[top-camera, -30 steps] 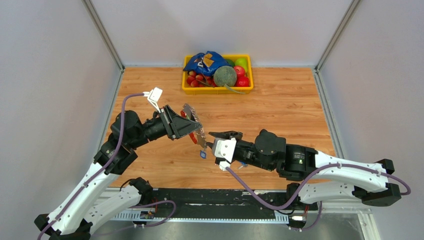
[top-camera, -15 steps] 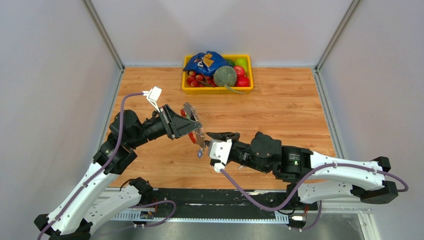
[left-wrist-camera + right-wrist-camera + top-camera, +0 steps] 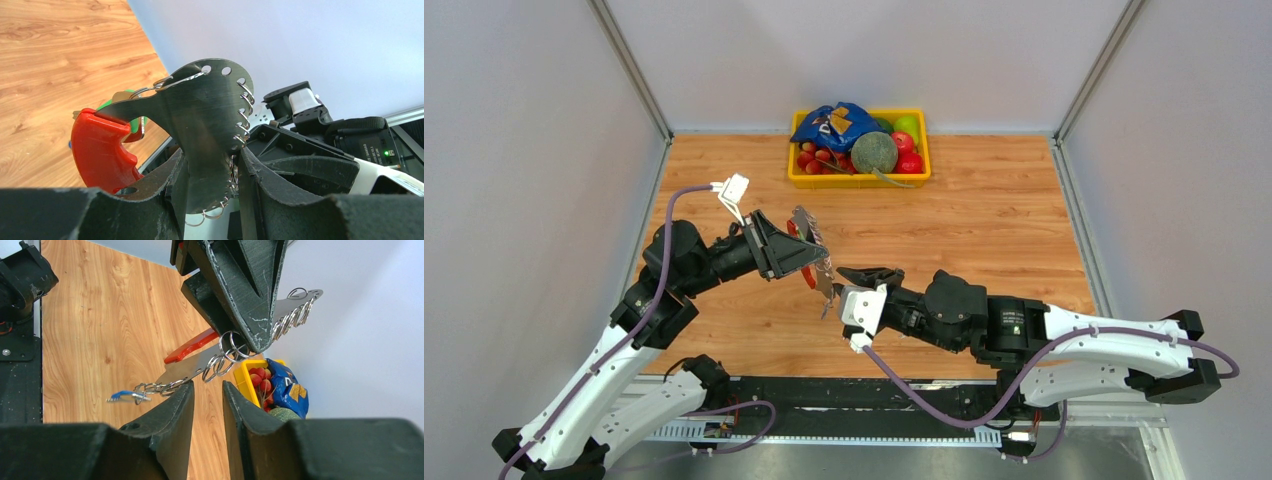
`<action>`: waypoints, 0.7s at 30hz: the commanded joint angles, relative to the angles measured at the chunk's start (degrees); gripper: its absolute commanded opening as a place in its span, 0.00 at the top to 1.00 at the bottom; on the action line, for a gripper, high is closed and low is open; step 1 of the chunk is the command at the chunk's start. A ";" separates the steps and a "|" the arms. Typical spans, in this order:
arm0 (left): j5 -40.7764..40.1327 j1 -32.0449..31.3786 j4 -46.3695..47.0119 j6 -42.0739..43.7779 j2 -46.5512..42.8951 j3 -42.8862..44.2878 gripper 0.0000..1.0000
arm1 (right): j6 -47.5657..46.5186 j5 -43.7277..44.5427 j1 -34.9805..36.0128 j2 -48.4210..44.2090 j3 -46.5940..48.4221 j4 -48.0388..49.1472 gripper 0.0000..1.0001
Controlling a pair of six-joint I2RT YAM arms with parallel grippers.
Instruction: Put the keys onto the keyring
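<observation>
Overhead: plenty of bare wood on the table [image 3: 1014, 230] to the right and towards the far side. The yellow tray [image 3: 796, 180] sits at the back edge, well apart from the action. Both arms reach inward and meet mid-table.

Left wrist: the left gripper [image 3: 210, 165] is clamped on the keyring [image 3: 200, 110], its metal plate upright between the fingers, with the green tag [image 3: 107, 106] off to one side.

Right wrist: the right gripper [image 3: 207, 390] has its jaws slightly apart with nothing between them, tips right at the ring chain. A blue-headed key [image 3: 120, 395] hangs at the chain's end.

White arms [image 3: 589, 385], black joints [image 3: 964, 300], purple cables [image 3: 664, 250].
</observation>
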 commanded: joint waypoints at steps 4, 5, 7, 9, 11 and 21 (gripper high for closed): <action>0.93 -0.03 2.37 0.60 -0.36 2.77 1.00 | -1.08 4.88 2.35 -1.67 1.52 1.92 0.66; 0.94 -0.03 2.36 0.60 -0.35 2.78 1.00 | -1.19 5.29 2.74 -1.75 1.68 1.77 0.66; 0.86 -0.03 2.28 0.65 -0.39 2.87 1.00 | -1.41 6.13 3.43 -1.83 2.02 1.37 0.66; 0.84 -0.03 2.26 0.77 -0.41 2.93 1.00 | -1.59 6.63 4.05 -1.85 2.32 0.97 0.65; 0.94 -0.03 2.30 0.82 -0.35 2.94 1.00 | -1.67 7.01 4.30 -1.85 2.40 0.77 0.65; 1.35 -0.03 2.61 0.66 -0.44 3.01 1.00 | -2.60 7.58 4.33 0.09 3.27 0.88 0.65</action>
